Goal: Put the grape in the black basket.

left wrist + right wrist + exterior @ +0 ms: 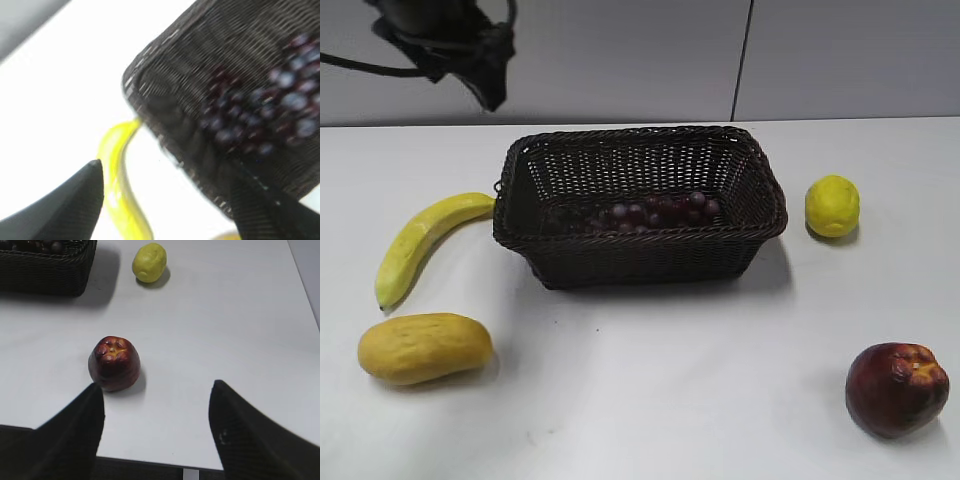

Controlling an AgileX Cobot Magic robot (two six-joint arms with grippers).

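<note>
The grape (pixel 650 213), a bunch of small dark red and purple berries, lies on the floor of the black basket (pixel 760 190) at mid-table. The left wrist view shows the grape (pixel 260 110) blurred inside the basket (pixel 165 115). My left gripper (pixel 167 180) is open and empty, high above the basket's left end; in the exterior view it hangs at the top left (pixel 485 75). My right gripper (pixel 156 390) is open and empty over the table's front right edge, apart from the grape. The basket's corner (pixel 55 275) shows at the top left of the right wrist view.
A yellow banana (pixel 420 240) lies left of the basket, also in the left wrist view (pixel 117 175). A yellow mango-like fruit (pixel 423 347) is front left. A lemon (pixel 832 205) sits right of the basket (pixel 149 262). A dark red apple-like fruit (pixel 897 388) is front right (pixel 114 363).
</note>
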